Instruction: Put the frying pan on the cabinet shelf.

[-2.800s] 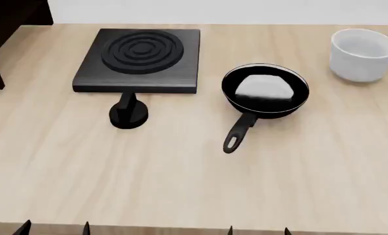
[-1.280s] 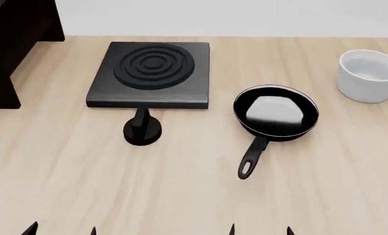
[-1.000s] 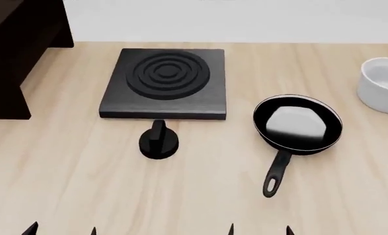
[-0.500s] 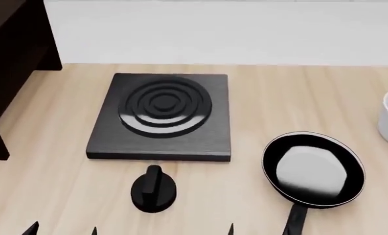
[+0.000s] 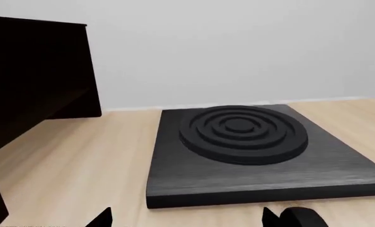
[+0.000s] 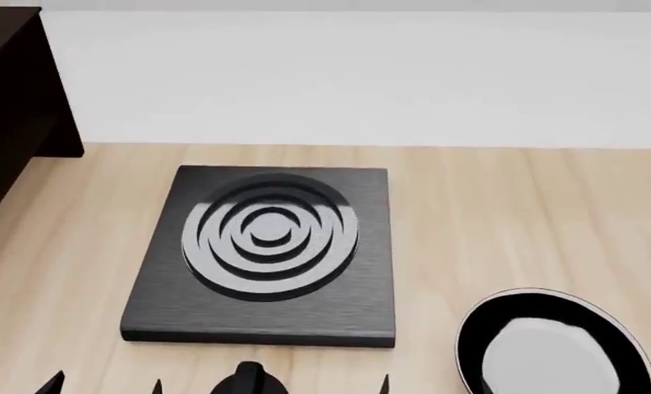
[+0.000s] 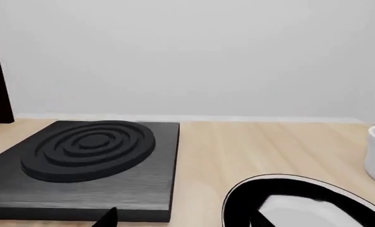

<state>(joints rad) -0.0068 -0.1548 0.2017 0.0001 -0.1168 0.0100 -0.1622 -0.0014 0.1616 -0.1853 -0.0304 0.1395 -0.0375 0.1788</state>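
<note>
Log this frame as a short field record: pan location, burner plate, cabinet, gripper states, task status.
pan: frying pan on the tabletop, partly cut off by the head view's edge
burner plate: square burner plate to the pan's left
cabinet: dark cabinet at far left
grippers: only finger tips visible; both look spread, holding nothing
status: pan not yet grasped or shelved

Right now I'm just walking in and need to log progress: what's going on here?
Nothing is being handled yet. The frying pan sits untouched on the light wooden table, right of the square burner plate. The dark cabinet stands at the far left. Only the tips of the left gripper and right gripper show, apart and holding nothing.
</note>
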